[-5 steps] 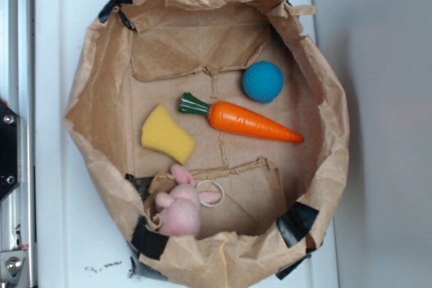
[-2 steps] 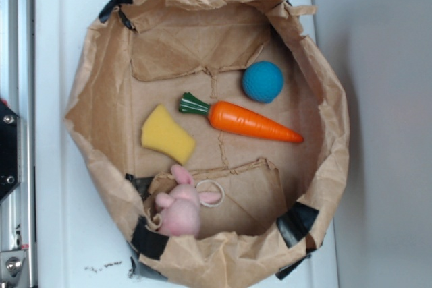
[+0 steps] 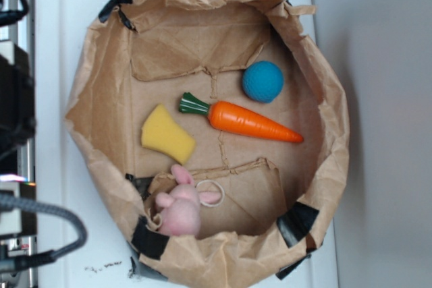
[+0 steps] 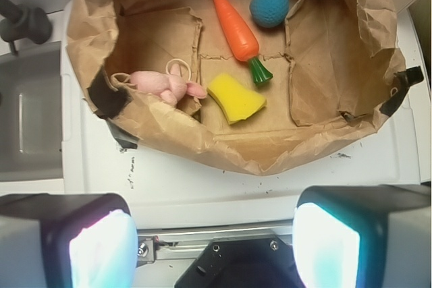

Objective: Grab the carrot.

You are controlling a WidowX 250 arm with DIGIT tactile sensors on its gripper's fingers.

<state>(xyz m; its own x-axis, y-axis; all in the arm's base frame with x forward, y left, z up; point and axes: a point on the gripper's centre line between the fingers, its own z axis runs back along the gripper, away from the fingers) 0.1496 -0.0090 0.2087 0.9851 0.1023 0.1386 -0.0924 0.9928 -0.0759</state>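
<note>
The carrot [image 3: 253,121] is a glossy orange cone with a dark green stub. It lies flat in the middle of a brown paper bag tray [image 3: 86,92], its tip pointing right. In the wrist view the carrot [image 4: 235,25] shows at the top centre, far ahead of my gripper [image 4: 212,247]. The gripper is open, its two pads wide apart at the bottom corners with nothing between them. It hangs over the white surface and the metal rail outside the bag's rim [image 4: 223,156]. In the exterior view only dark parts of my arm [image 3: 15,109] show at the left edge.
A blue ball [image 3: 262,81] lies just above the carrot's middle. A yellow sponge wedge [image 3: 167,134] sits left of the green stub, and a pink plush bunny [image 3: 181,204] lies by the bag's lower wall. Crumpled paper walls ring everything. The bag stands on a white board [image 3: 54,166].
My arm and a grey cable have come into the exterior view at the left edge. The carrot and the other objects have not moved.
</note>
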